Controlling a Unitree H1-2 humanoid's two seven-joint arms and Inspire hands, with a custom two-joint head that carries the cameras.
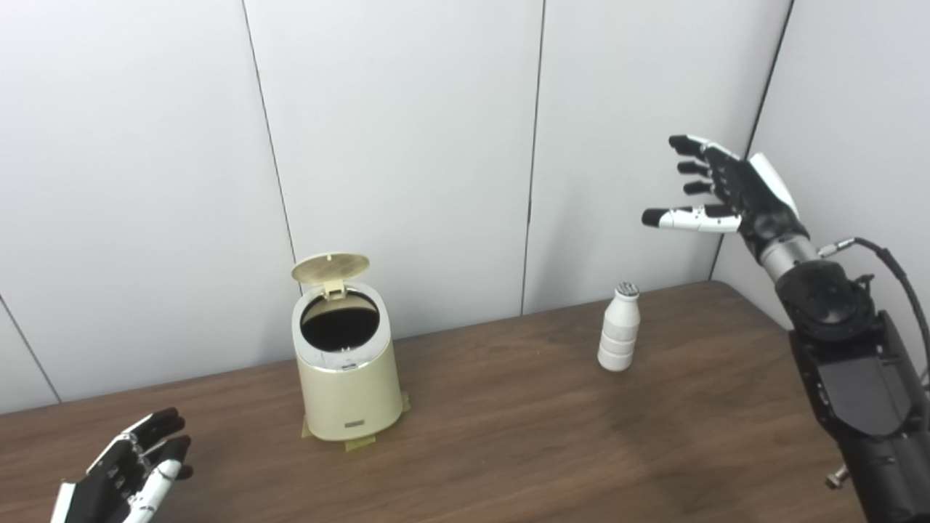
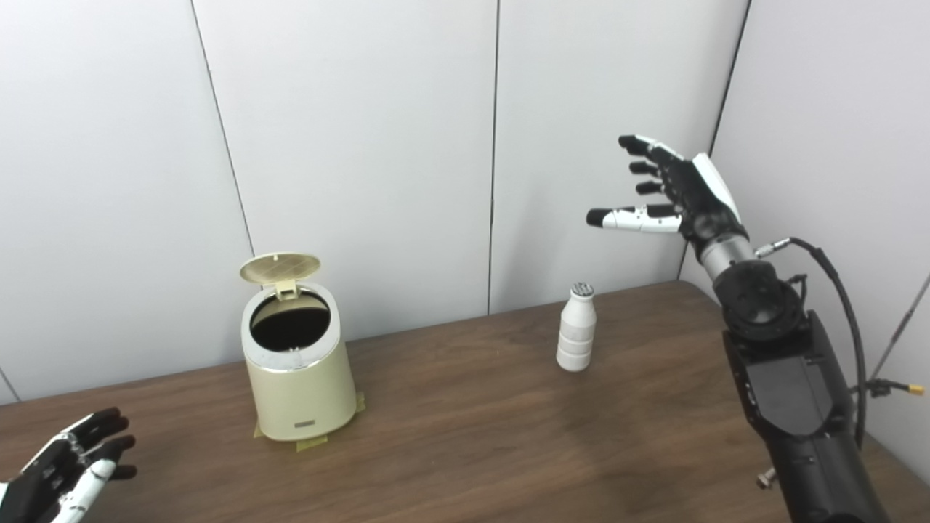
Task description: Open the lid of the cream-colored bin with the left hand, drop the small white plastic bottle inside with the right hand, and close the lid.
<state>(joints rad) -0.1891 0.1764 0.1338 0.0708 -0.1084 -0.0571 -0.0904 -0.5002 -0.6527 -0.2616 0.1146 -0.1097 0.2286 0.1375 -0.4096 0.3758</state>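
The cream-colored bin (image 1: 347, 378) stands on the brown table (image 1: 508, 436) at centre left, its round lid (image 1: 330, 267) tipped up at the back and the dark inside showing. The small white plastic bottle (image 1: 620, 327) stands upright to the bin's right, nearer the back edge. My right hand (image 1: 716, 192) is open and empty, raised well above and to the right of the bottle. My left hand (image 1: 131, 468) is open and empty, low at the front left, apart from the bin. In the right eye view the bin (image 2: 298, 370) and bottle (image 2: 577, 327) show the same.
White wall panels (image 1: 399, 145) close the back and right of the table. Strips of tape (image 1: 360, 442) sit under the bin's base. A cable (image 1: 897, 272) runs along my right forearm.
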